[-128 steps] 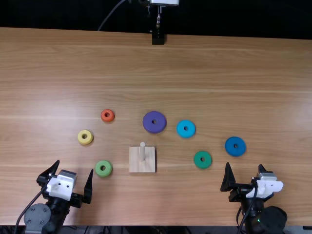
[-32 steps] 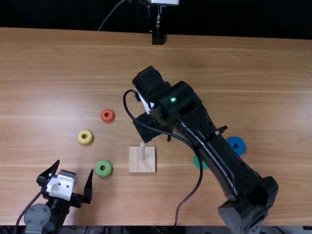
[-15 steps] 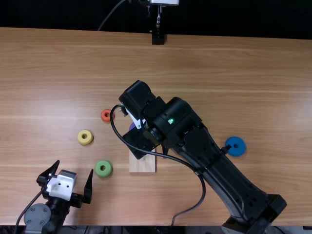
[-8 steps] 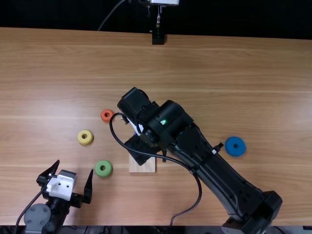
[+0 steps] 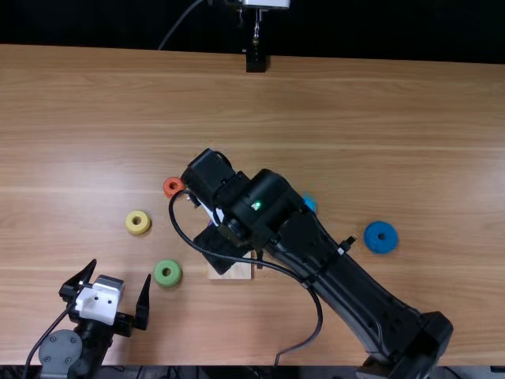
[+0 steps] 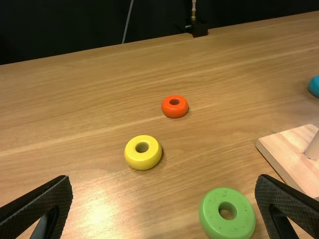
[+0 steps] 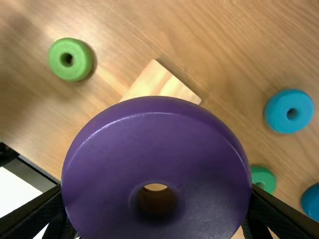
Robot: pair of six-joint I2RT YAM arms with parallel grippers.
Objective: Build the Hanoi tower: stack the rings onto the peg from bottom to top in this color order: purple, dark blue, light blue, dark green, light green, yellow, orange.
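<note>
Right gripper [image 7: 157,191]: its fingers squeeze the big purple ring [image 7: 154,124], up over the wooden base [image 5: 230,272].
Left gripper [image 5: 119,301]: fingers wide apart, with no ring, by the table's [image 5: 442,118] near edge.
Peg [image 6: 313,147]: its foot is bare, on the base.
Light green ring [image 5: 167,274]: left of the base, toward the near edge.
Yellow ring [image 5: 138,223]: farther from that edge.
Orange ring [image 5: 173,187]: farther still.
Light blue ring [image 7: 289,111], dark green ring [image 7: 263,179], dark blue ring [image 5: 381,237]: on the table, right of the base.
Done: no rings stacked, I think.
Left: all seven, purple first.
</note>
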